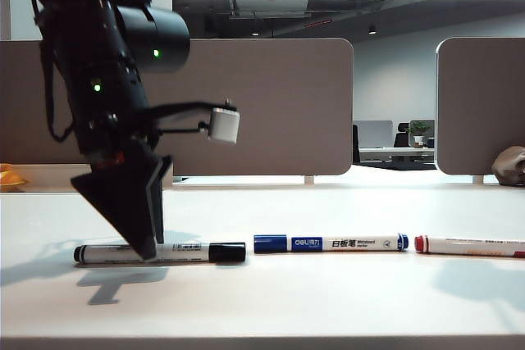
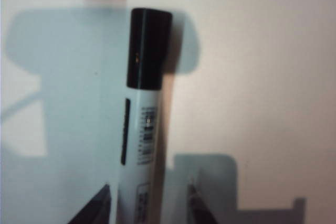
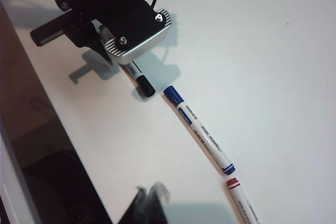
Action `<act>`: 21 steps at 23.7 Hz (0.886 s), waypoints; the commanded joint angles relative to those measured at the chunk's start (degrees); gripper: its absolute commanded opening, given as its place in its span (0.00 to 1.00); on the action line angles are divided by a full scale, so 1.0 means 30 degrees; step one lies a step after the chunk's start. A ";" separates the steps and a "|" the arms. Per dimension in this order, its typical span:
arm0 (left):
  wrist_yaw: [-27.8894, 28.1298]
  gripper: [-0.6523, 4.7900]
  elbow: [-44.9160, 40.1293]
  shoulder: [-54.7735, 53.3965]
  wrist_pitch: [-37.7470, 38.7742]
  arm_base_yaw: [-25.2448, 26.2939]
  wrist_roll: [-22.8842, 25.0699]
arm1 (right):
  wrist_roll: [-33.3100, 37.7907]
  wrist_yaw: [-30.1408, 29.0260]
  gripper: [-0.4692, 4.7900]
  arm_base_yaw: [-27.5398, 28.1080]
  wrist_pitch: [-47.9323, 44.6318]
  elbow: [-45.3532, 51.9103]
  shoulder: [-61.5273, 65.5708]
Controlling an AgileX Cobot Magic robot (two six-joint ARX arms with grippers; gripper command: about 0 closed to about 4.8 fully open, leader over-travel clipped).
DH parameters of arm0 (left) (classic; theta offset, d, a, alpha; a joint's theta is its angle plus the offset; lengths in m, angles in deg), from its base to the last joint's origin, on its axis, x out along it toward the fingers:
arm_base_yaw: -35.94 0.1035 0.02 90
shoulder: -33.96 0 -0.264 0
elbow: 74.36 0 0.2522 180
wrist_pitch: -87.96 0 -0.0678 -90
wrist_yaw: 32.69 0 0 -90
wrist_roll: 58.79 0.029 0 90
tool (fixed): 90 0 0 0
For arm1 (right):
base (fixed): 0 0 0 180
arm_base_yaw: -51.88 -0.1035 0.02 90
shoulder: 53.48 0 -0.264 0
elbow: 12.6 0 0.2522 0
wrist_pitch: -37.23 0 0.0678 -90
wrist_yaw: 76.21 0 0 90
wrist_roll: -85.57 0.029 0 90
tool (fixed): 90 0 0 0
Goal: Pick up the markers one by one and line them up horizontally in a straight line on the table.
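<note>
Three markers lie end to end in a row across the white counter (image 1: pixel 328 301). The black-capped marker (image 1: pixel 164 252) is on the left of the exterior view, the blue-capped marker (image 1: pixel 330 243) is in the middle, and the red-capped marker (image 1: pixel 467 245) is on the right, running out of the frame. The gaps between them are small and they do not touch.

The left gripper (image 1: pixel 141 243) is down low over the black-capped marker, its dark fingers (image 2: pixel 97 208) spread apart on either side of the white barrel. From the left wrist view the barrel runs between the two finger tips with bare counter showing on the far side of it, so the fingers straddle it without clamping. The black cap points toward the blue cap just beyond.

The right gripper (image 3: pixel 149 203) hangs well above the counter on the right, away from all three markers; only its tip shows at the edge of the right wrist view, fingers pressed together on nothing.

No containers are in sight.
</note>
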 commanded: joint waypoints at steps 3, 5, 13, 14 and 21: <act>0.0561 0.46 0.0022 -0.0226 -0.0816 -0.0015 0.0291 | -0.0007 -0.0044 0.08 0.0000 0.0051 -0.0124 -0.0066; 0.0546 0.46 0.0022 -0.0226 -0.1151 -0.0015 0.0291 | -0.0007 -0.0036 0.08 0.0000 0.0109 -0.0124 -0.0066; 0.0546 0.46 0.0022 -0.0539 -0.1953 0.0036 0.0291 | -0.0007 -0.0036 0.08 0.0000 0.0102 -0.0124 -0.0066; 0.0532 0.46 0.0015 -0.0583 -0.1953 0.0058 0.0291 | -0.0007 -0.0036 0.08 0.0000 0.0102 -0.0124 -0.0066; 0.0838 0.46 0.0022 -0.0947 -0.2288 0.0131 0.0291 | -0.0007 -0.0036 0.08 0.0000 0.0102 -0.0124 -0.0066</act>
